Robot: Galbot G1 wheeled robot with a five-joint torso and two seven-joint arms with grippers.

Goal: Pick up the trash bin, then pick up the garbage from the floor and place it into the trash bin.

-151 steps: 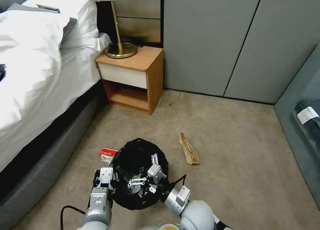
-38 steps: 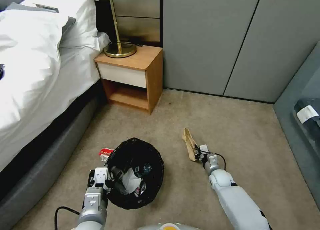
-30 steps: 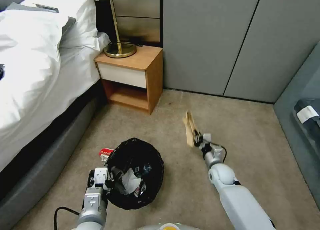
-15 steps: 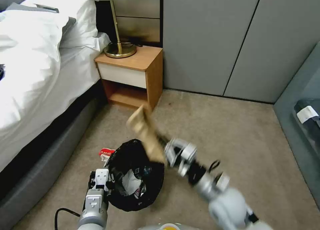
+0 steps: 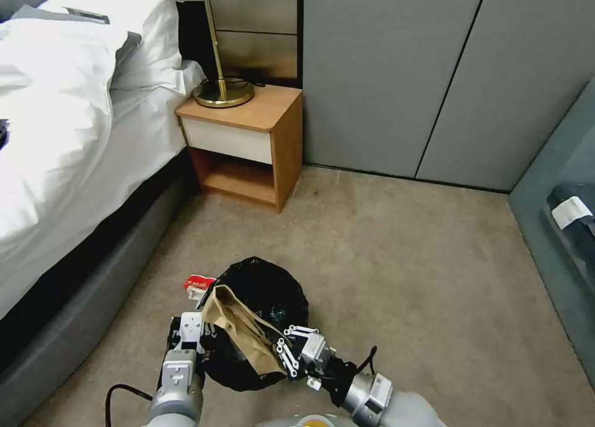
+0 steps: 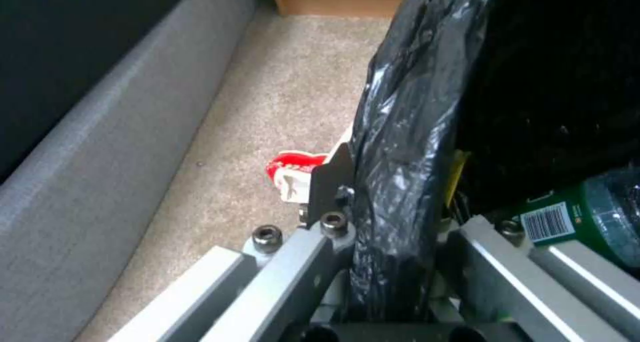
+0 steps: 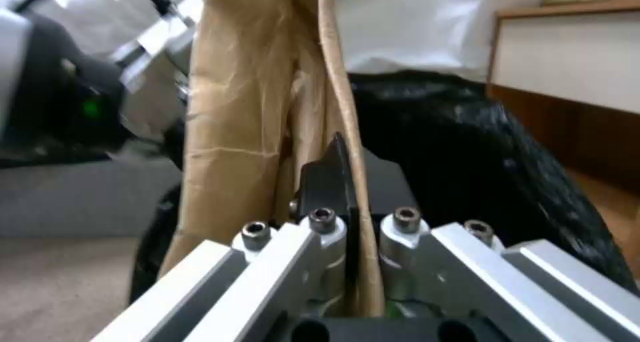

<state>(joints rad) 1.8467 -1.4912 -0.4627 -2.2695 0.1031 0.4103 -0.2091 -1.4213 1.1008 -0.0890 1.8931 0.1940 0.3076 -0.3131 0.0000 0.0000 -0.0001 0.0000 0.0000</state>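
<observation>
Beige carpet (image 5: pixel 396 247) runs from the grey wardrobe doors (image 5: pixel 396 74) back to where the robot stands, with a bed (image 5: pixel 56 123) in white linen along the left side and a wooden nightstand (image 5: pixel 248 142) carrying a brass lamp (image 5: pixel 220 74) in the corner.

Down on the floor near the robot sits the trash bin (image 5: pixel 279 290), its black bag liner (image 6: pixel 400 132) bunched over the rim. The left pincer (image 5: pixel 189 334) is at the bin's near-left edge, and the left wrist view shows its fingers (image 6: pixel 327 192) clamped on the lined rim, one outside the wall and one inside. Within the bin, close to that inner finger, lies a green plastic bottle (image 6: pixel 587 217) with a barcode label.

The right pincer (image 5: pixel 288 352) comes in low from the near-right side, reaching across the bin's near rim. It is closed tight on a tan paper strip (image 5: pixel 238 328), a flat, creased piece like a folded bag. The right wrist view shows the paper (image 7: pixel 267 107) pinched between the dark pads and standing away from them. Seen from the head, the strip hangs above the bin's opening, its far end pointing toward the left rim close to the left pincer.

Just outside the bin on its far-left side, a red-and-white packet (image 5: pixel 198 286) lies on the carpet, close to the wall of the bin and between it and the grey bed base (image 6: pixel 100 157).
</observation>
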